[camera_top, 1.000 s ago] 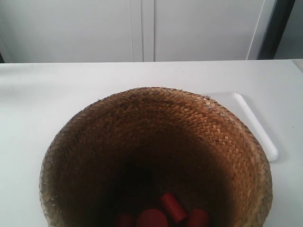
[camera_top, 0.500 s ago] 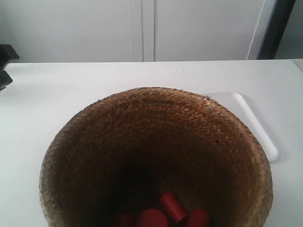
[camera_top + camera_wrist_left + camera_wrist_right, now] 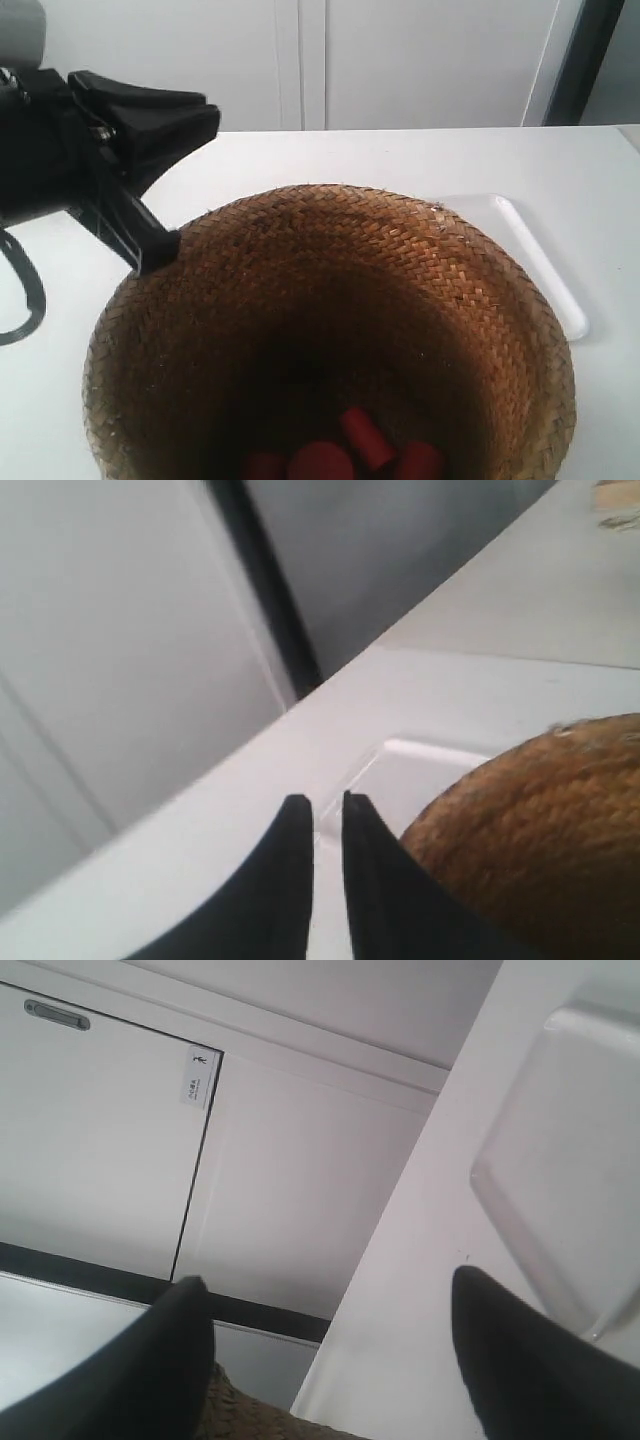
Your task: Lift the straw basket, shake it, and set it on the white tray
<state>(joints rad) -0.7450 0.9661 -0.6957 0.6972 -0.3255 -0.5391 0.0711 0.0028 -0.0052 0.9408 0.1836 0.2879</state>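
Left hand (image 3: 320, 805): fingers nearly together, empty. Straw basket (image 3: 530, 820) just beside it, white tray (image 3: 420, 780) just beyond. Right hand (image 3: 325, 1285): spread wide, holding nothing. Risk: the closed left hand shoves the rim instead of gripping it, basket tips, red cylinders (image 3: 365, 435) spill.

Left gripper (image 3: 324, 798) nearly closed (thin slit); right gripper (image 3: 328, 1277) spread wide.
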